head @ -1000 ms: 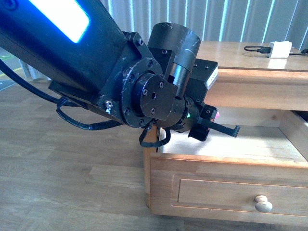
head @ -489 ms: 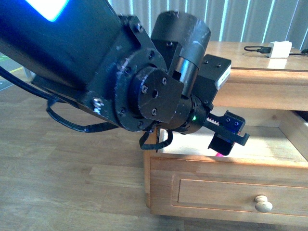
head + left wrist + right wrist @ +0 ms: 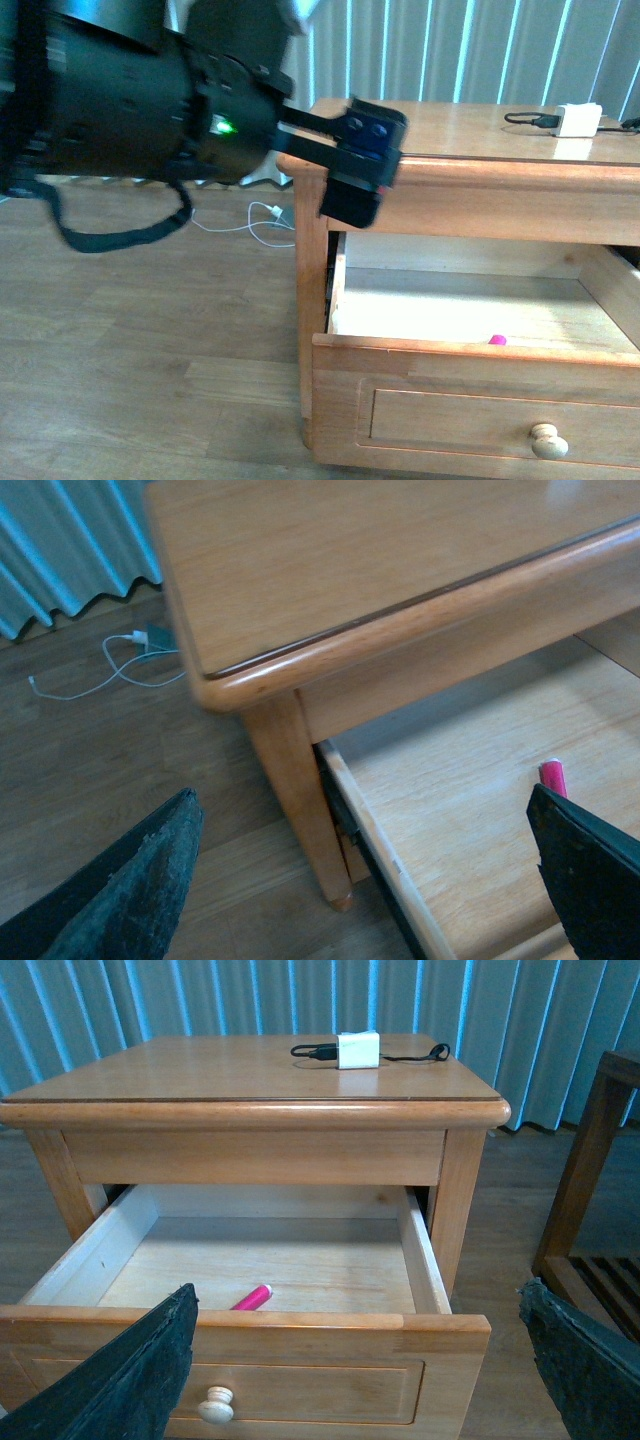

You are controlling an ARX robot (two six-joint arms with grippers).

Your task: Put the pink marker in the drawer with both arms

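"Front view first. Where's the pink marker [image 3: 497,340]?"

"In the open top drawer [image 3: 450,362], just behind its front wall, at 5 o'clock from the left pincer [image 3: 355,170]. That pincer hovers by the worktop [image 3: 470,125] corner. Only a pink tip shows."

"Left wrist view?"

"Its fingers [image 3: 130,890] are spread wide with nothing between them. The marker [image 3: 553,777] lies on the pale drawer floor."

"Right wrist view?"

"The right pincer [image 3: 357,1287] gapes empty, facing the drawer. The marker [image 3: 251,1297] is short, bright pink, and lies slantwise near the front. I'd say the placing is done. Next would be pushing the front shut, squarely, near the knob [image 3: 215,1404]."
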